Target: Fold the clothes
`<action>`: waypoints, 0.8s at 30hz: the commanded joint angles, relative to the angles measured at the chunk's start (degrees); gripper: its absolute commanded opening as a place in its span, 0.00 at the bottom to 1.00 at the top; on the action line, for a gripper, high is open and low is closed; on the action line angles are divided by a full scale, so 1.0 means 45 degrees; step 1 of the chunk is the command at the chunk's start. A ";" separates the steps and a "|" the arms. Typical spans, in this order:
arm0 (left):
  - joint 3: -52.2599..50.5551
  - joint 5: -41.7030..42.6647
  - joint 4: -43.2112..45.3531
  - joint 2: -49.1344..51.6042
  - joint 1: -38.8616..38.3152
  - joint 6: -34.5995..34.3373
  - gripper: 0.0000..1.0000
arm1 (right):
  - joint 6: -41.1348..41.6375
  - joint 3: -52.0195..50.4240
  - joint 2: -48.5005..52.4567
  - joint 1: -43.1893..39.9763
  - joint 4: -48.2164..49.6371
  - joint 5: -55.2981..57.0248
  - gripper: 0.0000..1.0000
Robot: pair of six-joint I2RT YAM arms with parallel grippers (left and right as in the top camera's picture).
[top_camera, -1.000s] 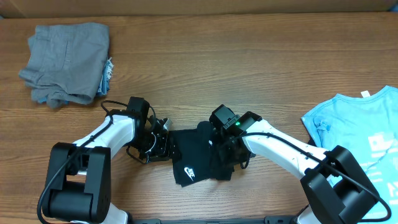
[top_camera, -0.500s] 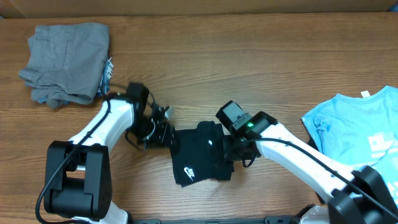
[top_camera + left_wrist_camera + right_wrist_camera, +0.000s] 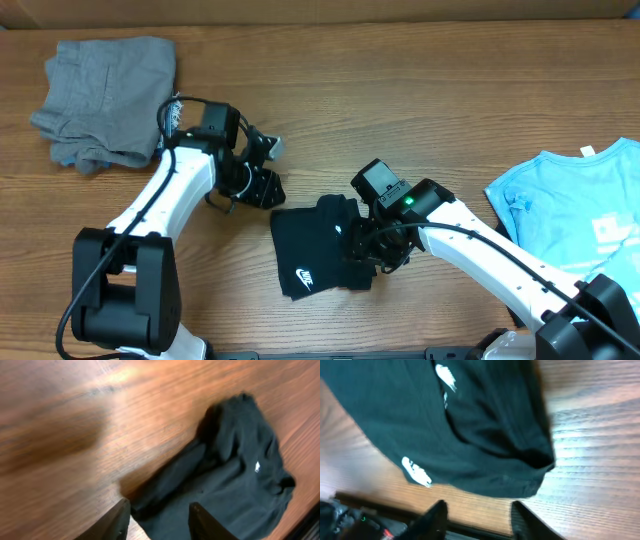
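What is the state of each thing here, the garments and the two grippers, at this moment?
Black T-shirt: roughly folded, lying loose, held by neither gripper.
Grey garments: folded, stacked in a pile.
Light blue T-shirt: spread out, not folded, partly out of view.
Left gripper: open, empty.
Right gripper: open, empty, above the black T-shirt.

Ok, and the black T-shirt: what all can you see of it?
The black T-shirt looks like soft knit, folded into a rumpled, compact bundle lying flat on the table near the front centre. A white logo faces up near its front edge. The right gripper hangs over its right edge, jaws apart, clamping nothing; the left gripper is off it, to its left.
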 commanded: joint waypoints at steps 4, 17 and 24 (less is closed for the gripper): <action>-0.0996 0.0928 -0.0335 0.0680 -0.0209 0.0369 0.17 | 0.1331 0.0209 0.0063 0.0073 0.0306 -0.0573 0.48; -0.1608 0.0631 -0.2642 0.0748 0.0180 -0.0039 0.04 | 0.4425 -0.1923 0.1239 0.0068 0.2895 -0.1768 0.27; -0.0835 0.1039 -0.2953 0.0743 0.0695 -0.0160 0.15 | 0.6144 -0.2516 0.2370 0.0029 0.6523 -0.2283 0.18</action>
